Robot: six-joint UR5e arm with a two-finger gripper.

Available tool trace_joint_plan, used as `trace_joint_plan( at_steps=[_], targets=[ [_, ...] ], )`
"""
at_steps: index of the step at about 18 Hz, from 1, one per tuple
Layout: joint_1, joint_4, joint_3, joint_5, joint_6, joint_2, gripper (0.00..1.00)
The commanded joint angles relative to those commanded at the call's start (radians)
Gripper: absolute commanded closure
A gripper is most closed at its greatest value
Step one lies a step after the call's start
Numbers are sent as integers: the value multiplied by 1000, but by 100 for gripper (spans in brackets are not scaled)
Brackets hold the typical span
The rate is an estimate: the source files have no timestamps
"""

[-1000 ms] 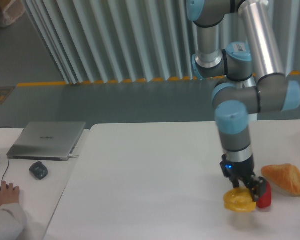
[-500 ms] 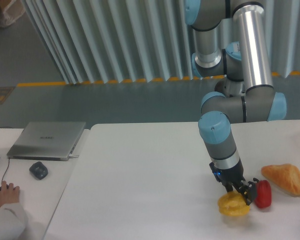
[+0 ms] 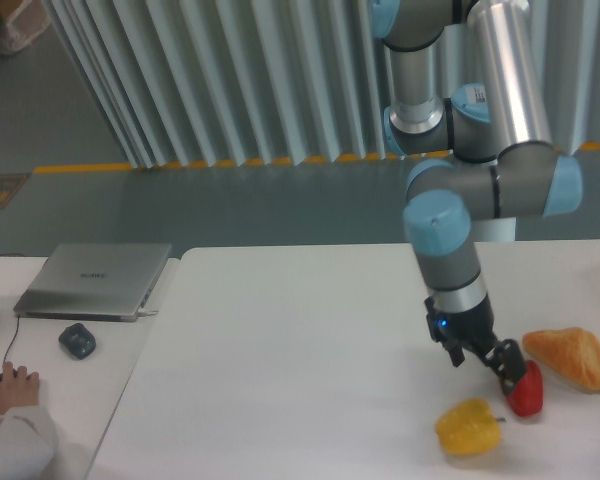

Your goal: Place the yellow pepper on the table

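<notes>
The yellow pepper (image 3: 468,427) lies on the white table (image 3: 300,350) near its front right, free of the gripper. My gripper (image 3: 486,364) hangs just above and to the right of it, tilted, its fingers spread open with nothing between them. One dark fingertip (image 3: 508,366) is right next to the top of the red pepper (image 3: 526,391), which stands to the right of the yellow one.
An orange-tan triangular bread piece (image 3: 570,358) lies at the table's right edge. On the smaller desk to the left are a closed laptop (image 3: 95,278), a mouse (image 3: 77,341) and a person's hand (image 3: 10,388).
The gripper held the yellow pepper and carried it a little left. It has now let go and risen up, leaving the pepper on the table.
</notes>
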Motion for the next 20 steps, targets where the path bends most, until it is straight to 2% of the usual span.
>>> trace_joint_plan(
  at_steps=[1, 2, 4, 7, 9, 20],
  targets=[
    [29, -45, 19, -3, 71, 3, 0],
    [71, -83, 34, -9, 197, 3, 0],
    [114, -90, 52, -38, 362, -4, 0],
    [168, -90, 62, -84, 516, -26, 0],
    [180, -85, 62, -89, 551, -37, 0],
    [194, -84, 54, -137, 550, -44, 0]
  ],
)
